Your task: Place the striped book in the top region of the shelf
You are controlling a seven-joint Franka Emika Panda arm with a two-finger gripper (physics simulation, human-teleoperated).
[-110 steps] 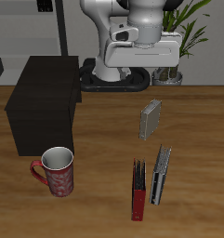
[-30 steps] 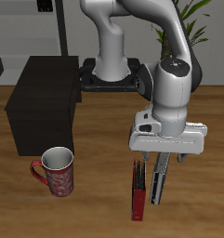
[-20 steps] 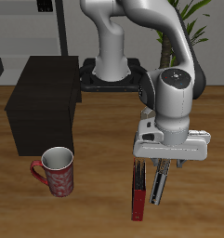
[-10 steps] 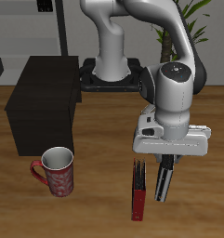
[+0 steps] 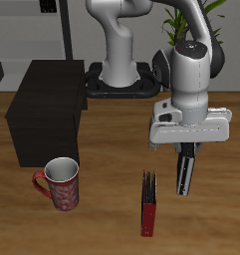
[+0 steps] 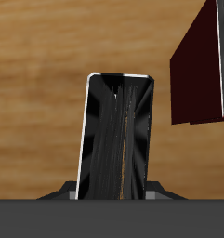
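One book is off the table (image 5: pixel 92 224) right now: the striped book (image 5: pixel 184 171) hangs upright and on edge in the tool (image 5: pixel 187 147), which is clamped narrow on its top end. In the exterior view the book's bottom edge is clear of the wood, so there's open air under it. The wrist view shows its cover (image 6: pixel 117 139) running away from the camera, pale border down both long edges, table and the red book behind it.

From the held book, the red book (image 5: pixel 147 204) stands on edge at about 7 o'clock, close by but not touching. The mug (image 5: pixel 61 183) is at roughly 9 o'clock, well apart. The shelf (image 5: pixel 48 108), a big dark box, sits out toward 10 o'clock near the table's back, with plain wood between it and the book. Its top face looks bare.

The surface is brown wood grain. Behind it are a grey rack (image 5: pixel 27 30) and a potted plant (image 5: pixel 181 20), beside the robot's base.
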